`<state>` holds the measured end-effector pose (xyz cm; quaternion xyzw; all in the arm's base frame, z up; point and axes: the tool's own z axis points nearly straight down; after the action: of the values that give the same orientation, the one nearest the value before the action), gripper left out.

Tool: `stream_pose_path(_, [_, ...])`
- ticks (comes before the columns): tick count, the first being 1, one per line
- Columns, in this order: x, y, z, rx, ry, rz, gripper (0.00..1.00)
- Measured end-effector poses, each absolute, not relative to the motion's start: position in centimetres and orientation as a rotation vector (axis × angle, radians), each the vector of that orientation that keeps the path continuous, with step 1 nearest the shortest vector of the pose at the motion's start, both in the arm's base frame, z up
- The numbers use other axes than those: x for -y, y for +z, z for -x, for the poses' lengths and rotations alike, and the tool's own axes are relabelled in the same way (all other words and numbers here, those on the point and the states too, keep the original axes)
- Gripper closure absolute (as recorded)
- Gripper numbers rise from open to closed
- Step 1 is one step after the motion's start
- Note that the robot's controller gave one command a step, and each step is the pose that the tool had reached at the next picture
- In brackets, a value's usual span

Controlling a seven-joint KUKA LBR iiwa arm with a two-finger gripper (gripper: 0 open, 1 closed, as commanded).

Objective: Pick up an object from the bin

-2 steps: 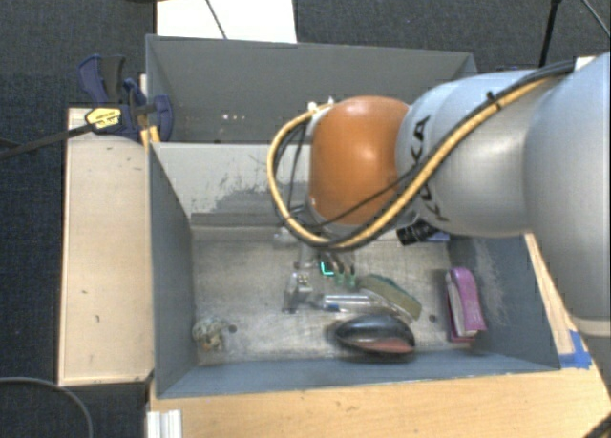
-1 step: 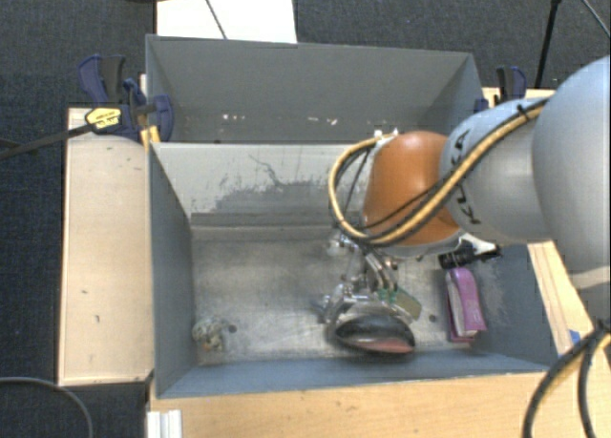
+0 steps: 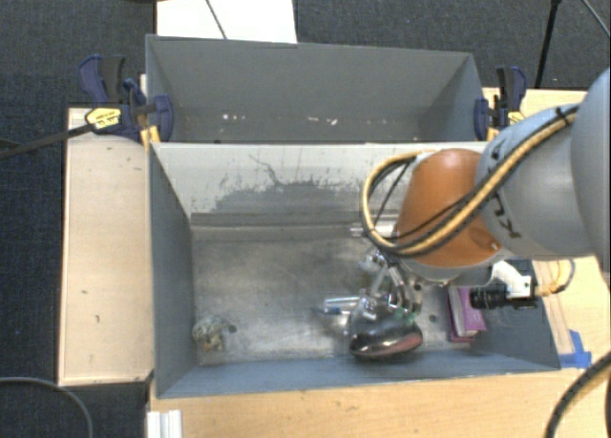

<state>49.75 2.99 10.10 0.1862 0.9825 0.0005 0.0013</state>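
My gripper (image 3: 370, 308) is low over the bin floor near the front wall, right of the middle, under the arm's orange cover. Directly in front of it lies a dark, glossy oval thing with a reddish sheen (image 3: 387, 343), touching or almost touching the gripper's metal end. A purple rectangular block (image 3: 465, 313) lies just to the right, near the bin's front right corner. Nothing shows as held.
A small crumpled grey-green lump (image 3: 210, 333) sits alone in the front left corner. A white and black piece (image 3: 506, 288) shows by the right wall, beside the arm. The arm and its cables cover the bin's right side.
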Motion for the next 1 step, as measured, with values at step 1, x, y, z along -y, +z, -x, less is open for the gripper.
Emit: stream_pose_path(1, [-9.06, 9.99, -47.66, -3.085, 0.003, -0.616, 0.0])
